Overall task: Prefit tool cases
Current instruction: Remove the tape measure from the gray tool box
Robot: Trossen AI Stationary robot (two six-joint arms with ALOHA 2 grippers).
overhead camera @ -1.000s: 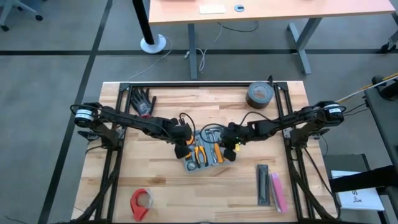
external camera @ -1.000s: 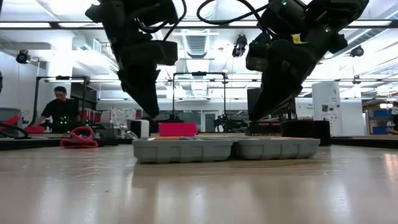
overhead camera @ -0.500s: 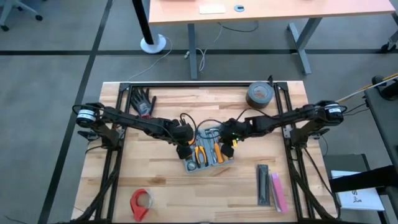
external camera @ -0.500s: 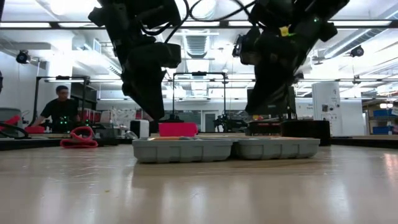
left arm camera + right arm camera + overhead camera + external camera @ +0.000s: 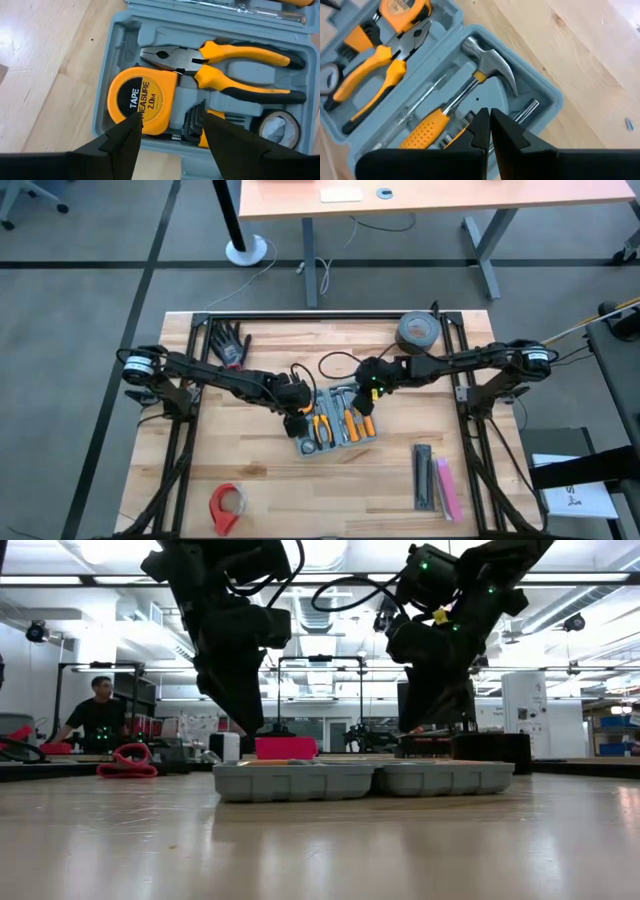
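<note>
Left pincer (image 5: 170,137) hangs with fingers spread wide, empty, over the yellow tape measure (image 5: 141,100) in the open tool case (image 5: 335,425), which lies mid-surface (image 5: 260,480). Right pincer (image 5: 489,125), fingers pressed together and empty, hovers above the hammer (image 5: 487,65) in the case's other half. Pliers (image 5: 225,65) sit beside the tape measure.

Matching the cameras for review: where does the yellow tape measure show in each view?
High view: too small to tell apart inside the tool case.
Low view: hidden behind the case wall.
Left wrist: tape measure, centre-left.
Right wrist: top.
Shared landmark: pliers.
</note>
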